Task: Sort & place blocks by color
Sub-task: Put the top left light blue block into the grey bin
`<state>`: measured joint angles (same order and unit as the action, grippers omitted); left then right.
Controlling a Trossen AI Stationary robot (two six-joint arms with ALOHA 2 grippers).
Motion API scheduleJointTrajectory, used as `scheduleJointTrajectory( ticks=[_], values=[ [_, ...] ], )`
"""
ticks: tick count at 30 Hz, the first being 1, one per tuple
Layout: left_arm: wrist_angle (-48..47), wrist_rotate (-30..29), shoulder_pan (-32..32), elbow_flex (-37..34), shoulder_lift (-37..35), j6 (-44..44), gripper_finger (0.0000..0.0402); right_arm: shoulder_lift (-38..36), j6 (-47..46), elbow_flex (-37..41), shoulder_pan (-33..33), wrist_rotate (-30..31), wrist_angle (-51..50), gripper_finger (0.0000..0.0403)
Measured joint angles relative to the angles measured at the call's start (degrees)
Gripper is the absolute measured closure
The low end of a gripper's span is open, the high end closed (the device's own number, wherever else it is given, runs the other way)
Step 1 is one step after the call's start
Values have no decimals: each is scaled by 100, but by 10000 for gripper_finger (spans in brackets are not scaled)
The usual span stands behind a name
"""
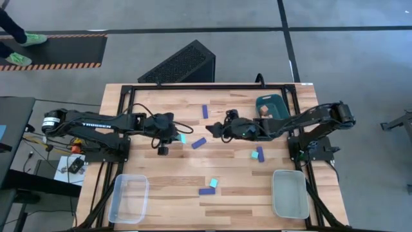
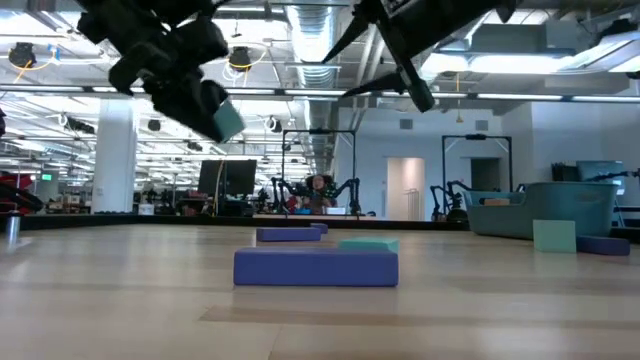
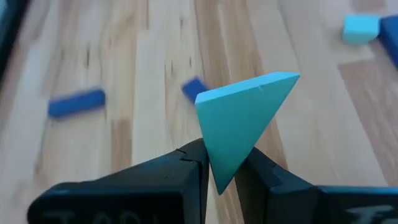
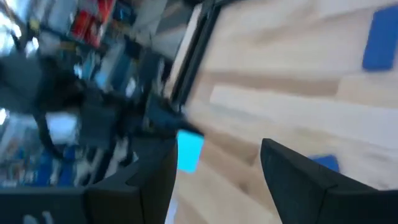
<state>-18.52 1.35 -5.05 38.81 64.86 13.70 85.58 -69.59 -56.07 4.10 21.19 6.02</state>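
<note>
Blocks (image 1: 207, 187) mostly lie loose on the table (image 1: 167, 193); both trays (image 1: 129, 198) look empty. Left gripper (image 3: 221, 171) pinches a teal wedge (image 3: 245, 121); right gripper (image 4: 217, 168) hangs spread, holding nothing.

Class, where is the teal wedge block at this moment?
The teal wedge is clamped in the left gripper, lifted above the table left of centre in the high view, near a dark blue bar.
</note>
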Motion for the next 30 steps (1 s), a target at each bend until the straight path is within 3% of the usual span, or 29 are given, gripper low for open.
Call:
scheduleJointTrajectory(
  ticks=[4,11,19,30],
  values=[
    [411,37,1,0,-1,212,361,27,112,-136,-139,-586,64,149],
    [1058,38,1,0,-2,-397,361,27,361,-173,-366,-1027,158,149],
    [1850,41,1,0,0,-114,361,342,672,-205,-466,-1639,1175,147],
    [2219,186,152,0,0,-99,361,453,824,-173,-573,-1918,1362,147]
  ],
)
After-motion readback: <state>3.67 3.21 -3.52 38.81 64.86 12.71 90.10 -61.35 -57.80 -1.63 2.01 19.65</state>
